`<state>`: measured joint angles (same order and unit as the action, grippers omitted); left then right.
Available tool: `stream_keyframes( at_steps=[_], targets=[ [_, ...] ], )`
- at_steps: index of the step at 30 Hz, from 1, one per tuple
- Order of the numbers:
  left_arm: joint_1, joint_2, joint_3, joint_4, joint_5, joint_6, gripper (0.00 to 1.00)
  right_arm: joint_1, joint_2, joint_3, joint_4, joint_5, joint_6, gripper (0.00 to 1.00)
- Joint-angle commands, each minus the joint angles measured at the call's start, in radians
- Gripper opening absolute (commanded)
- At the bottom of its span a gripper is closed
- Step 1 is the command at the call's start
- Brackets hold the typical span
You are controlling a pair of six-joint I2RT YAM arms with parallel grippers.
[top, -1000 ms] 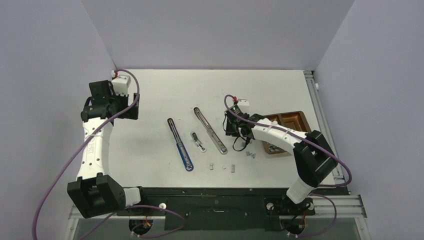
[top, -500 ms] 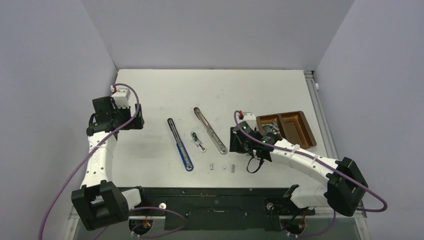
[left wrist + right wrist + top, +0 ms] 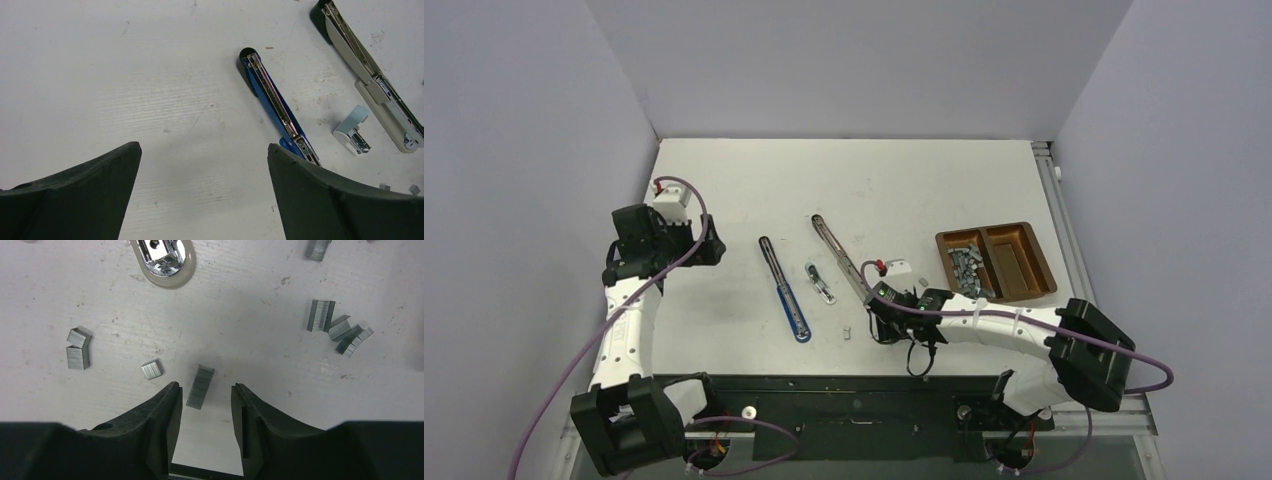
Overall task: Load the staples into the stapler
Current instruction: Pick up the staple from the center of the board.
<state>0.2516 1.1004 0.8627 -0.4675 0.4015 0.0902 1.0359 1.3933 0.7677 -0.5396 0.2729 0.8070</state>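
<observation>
The right pincer [image 3: 204, 390], jaws parted and empty, straddles one staple strip [image 3: 200, 385] lying on the counter [image 3: 250, 315] at lower centre of frame, its long axis nearly up-down, along the gap.

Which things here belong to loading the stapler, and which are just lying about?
Job: staple strip; right gripper open around it; loose staples; brown tray of staples; blue stapler; cream stapler.
Lying about: small light-blue and white stapler; left gripper, open, holding nothing.
</observation>
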Motion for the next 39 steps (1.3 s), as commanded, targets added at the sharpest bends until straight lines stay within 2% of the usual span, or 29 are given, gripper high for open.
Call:
stream_keyframes(
  at_steps=[1, 17, 27, 31, 34, 39],
  targets=[
    [0.006, -0.012, 0.008, 0.013, 0.048, 0.033, 0.96, 0.004, 0.019, -0.006, 0.026, 0.0, 0.012, 0.4],
    [0.006, 0.008, 0.06, -0.04, 0.057, 0.089, 0.96, -0.048, 0.074, -0.043, 0.083, -0.074, -0.038, 0.38],
    [0.005, 0.006, 0.06, -0.027, 0.046, 0.091, 0.96, -0.057, 0.097, -0.033, 0.08, -0.097, -0.063, 0.27],
    [0.006, 0.007, 0.065, -0.024, 0.044, 0.096, 0.96, -0.054, 0.1, -0.039, 0.074, -0.104, -0.061, 0.27],
    [0.005, 0.005, 0.067, -0.025, 0.043, 0.101, 0.96, -0.048, 0.108, -0.031, 0.059, -0.104, -0.062, 0.31],
    [0.005, -0.002, 0.062, -0.026, 0.042, 0.109, 0.96, -0.044, 0.121, -0.024, 0.046, -0.104, -0.053, 0.31]
  ],
)
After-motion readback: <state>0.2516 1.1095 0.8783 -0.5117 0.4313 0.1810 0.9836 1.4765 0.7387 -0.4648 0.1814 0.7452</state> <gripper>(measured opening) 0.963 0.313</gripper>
